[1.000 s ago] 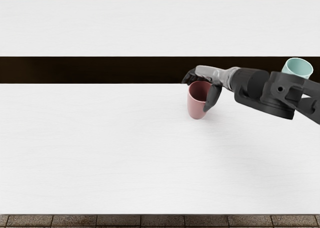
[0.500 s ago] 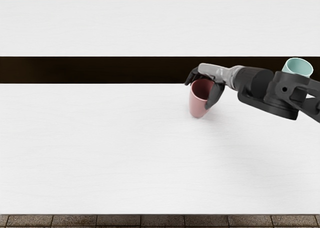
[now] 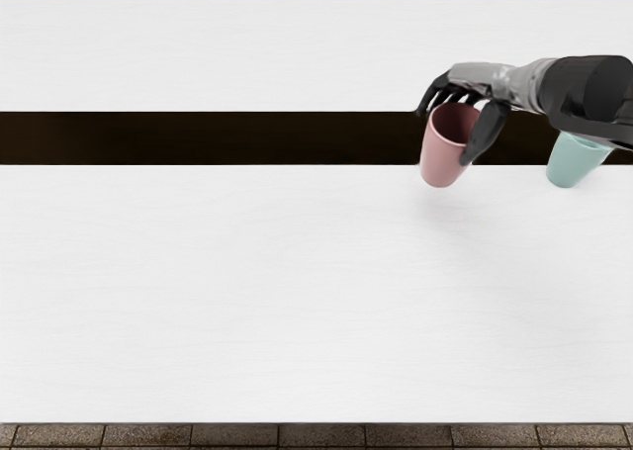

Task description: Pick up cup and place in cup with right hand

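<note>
My right hand reaches in from the right edge, closed around the pink cup, thumb on its near right side and the other fingers behind its rim. The pink cup hangs slightly tilted above the white table, a faint shadow below it. To its right stands the mint-green cup, apart from the pink one, its top partly covered by my right forearm.
A dark strip crosses the scene between the near and far white surfaces. Brown wood shows along the top edge, and stone tiles lie beyond the table's near edge.
My right hand has lifted the pink cup off the table and carried it right and toward the far side. The forearm now covers a different part of the green cup.
</note>
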Robot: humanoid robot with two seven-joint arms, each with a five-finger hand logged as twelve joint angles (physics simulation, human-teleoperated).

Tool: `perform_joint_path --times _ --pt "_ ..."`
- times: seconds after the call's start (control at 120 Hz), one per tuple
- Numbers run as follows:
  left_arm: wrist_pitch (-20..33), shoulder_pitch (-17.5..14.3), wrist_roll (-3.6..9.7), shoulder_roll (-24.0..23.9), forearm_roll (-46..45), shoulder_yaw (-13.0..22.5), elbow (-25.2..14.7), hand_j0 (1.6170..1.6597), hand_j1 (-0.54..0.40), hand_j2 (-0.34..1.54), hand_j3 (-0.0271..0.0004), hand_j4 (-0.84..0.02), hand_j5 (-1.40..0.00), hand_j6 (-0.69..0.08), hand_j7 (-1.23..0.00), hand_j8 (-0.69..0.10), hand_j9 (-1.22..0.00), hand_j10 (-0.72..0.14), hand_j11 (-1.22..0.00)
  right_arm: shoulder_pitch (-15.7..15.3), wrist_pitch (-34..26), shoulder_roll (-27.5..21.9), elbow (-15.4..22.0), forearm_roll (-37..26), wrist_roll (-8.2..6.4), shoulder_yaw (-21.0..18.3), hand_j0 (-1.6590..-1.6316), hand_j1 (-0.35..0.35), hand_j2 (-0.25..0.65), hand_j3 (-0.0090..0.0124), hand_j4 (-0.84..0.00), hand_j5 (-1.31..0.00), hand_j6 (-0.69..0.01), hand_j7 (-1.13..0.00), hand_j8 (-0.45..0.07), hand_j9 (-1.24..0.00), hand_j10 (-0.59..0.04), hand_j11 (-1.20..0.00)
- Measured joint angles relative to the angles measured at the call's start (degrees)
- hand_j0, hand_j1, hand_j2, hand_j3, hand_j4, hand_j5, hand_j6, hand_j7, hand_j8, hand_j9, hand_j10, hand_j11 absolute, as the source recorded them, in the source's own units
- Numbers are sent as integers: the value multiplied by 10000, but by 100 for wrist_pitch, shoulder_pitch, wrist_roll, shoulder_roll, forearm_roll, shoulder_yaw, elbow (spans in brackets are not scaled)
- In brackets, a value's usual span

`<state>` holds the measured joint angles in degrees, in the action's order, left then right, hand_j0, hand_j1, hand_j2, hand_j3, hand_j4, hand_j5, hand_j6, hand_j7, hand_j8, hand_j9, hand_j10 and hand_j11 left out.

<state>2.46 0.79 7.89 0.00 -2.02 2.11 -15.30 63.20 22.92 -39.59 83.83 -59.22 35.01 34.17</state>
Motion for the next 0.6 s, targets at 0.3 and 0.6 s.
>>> perform_joint_path --times 0.3,0.6 --pt "0 0 -1 0 0 -1 0 16581 3491 -3 1 0 1 0 1 0 1 0 1 649 562 -157 -740 124 1 11 -16564 723 630 2 -4318 -6235 -3925 -5967 -2791 -6174 -3413 -6042" --pt "0 0 0 0 0 0 0 16581 3491 -3 1 -1 2 0 2 0 2 0 2 943 819 -468 -1145 138 2 14 -16582 1471 2897 -3 -4247 -6260 -3889 -5948 -2792 -6103 -3439 -5927"
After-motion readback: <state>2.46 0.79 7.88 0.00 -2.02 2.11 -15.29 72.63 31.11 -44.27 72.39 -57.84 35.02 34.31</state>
